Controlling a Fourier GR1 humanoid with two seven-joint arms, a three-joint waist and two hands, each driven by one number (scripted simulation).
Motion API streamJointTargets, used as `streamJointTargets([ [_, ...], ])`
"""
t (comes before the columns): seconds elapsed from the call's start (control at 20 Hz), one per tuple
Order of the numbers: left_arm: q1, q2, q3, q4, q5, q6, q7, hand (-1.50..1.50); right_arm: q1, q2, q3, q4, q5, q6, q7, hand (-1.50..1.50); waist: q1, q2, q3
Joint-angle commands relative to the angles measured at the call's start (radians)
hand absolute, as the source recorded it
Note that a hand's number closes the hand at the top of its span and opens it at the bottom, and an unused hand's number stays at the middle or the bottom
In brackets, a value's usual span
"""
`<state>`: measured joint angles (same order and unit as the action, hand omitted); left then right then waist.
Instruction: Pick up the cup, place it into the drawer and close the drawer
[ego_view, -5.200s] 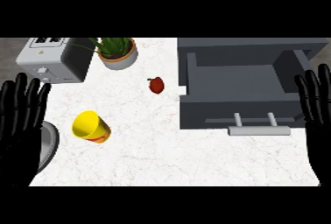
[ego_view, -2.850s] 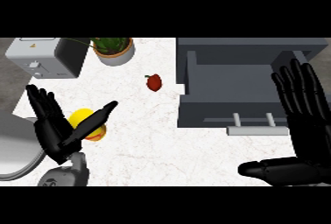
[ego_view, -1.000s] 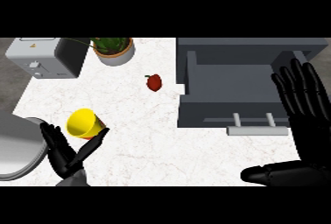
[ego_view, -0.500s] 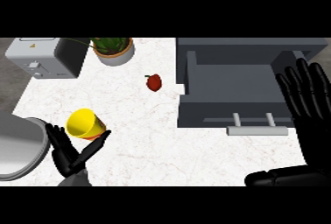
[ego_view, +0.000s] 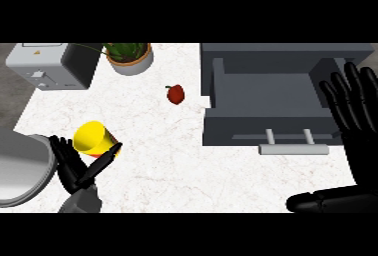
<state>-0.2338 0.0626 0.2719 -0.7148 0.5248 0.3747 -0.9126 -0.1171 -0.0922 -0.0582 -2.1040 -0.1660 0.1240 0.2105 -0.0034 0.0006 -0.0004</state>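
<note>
A yellow cup (ego_view: 94, 138) stands upright on the white counter at the left, its mouth facing up. My left hand (ego_view: 80, 167) sits just below the cup, fingers straight and together, thumb reaching toward the cup's lower right side; whether it touches is unclear. The grey drawer (ego_view: 275, 100) stands pulled open at the right, its inside bare, with a pale handle (ego_view: 293, 148) at its front. My right hand (ego_view: 356, 120) is open at the right edge, fingers pointing up over the drawer's right side, its thumb low at the bottom right.
A small red fruit (ego_view: 176, 94) lies between cup and drawer. A potted plant (ego_view: 130, 56) and a grey toaster (ego_view: 50, 65) stand at the back left. A grey rounded sink rim (ego_view: 22, 167) fills the lower left corner.
My left hand has slid lower and closed in beneath the cup. The right hand has drifted slightly right. The cup has shifted slightly up and left.
</note>
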Motion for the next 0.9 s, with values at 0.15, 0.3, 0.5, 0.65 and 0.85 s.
streamJointTargets([
  [0.15, -0.021, 0.034, 0.017, 0.054, 0.034, -0.13, -0.007, -1.5, 0.003, 0.015, -0.009, 0.08, 0.016, 0.006, -0.084, -1.5, 0.003, 0.0, 0.0],
  [0.3, -0.096, 0.033, 0.03, 0.133, 0.045, -0.201, -0.04, -1.5, 0.003, 0.0, -0.004, 0.064, 0.016, 0.016, -0.057, -1.5, 0.0, 0.0, 0.0],
  [0.5, -0.053, -0.033, 0.018, 0.171, 0.038, -0.265, -0.156, -1.5, 0.068, 0.023, 0.042, 0.022, 0.043, 0.02, -0.072, -1.5, -0.001, 0.0, 0.0],
  [0.65, -0.174, 0.029, 0.072, 0.345, 0.043, -0.337, -0.223, 1.5, 0.039, 0.041, 0.057, -0.06, 0.035, -0.031, 0.021, -1.5, -0.013, 0.003, -0.002],
  [0.85, -0.15, 0.029, 0.036, 0.258, 0.015, -0.3, -0.222, 1.5, -0.031, 0.013, 0.032, 0.032, 0.036, -0.009, -0.005, -1.5, 0.0, 0.001, 0.0],
])
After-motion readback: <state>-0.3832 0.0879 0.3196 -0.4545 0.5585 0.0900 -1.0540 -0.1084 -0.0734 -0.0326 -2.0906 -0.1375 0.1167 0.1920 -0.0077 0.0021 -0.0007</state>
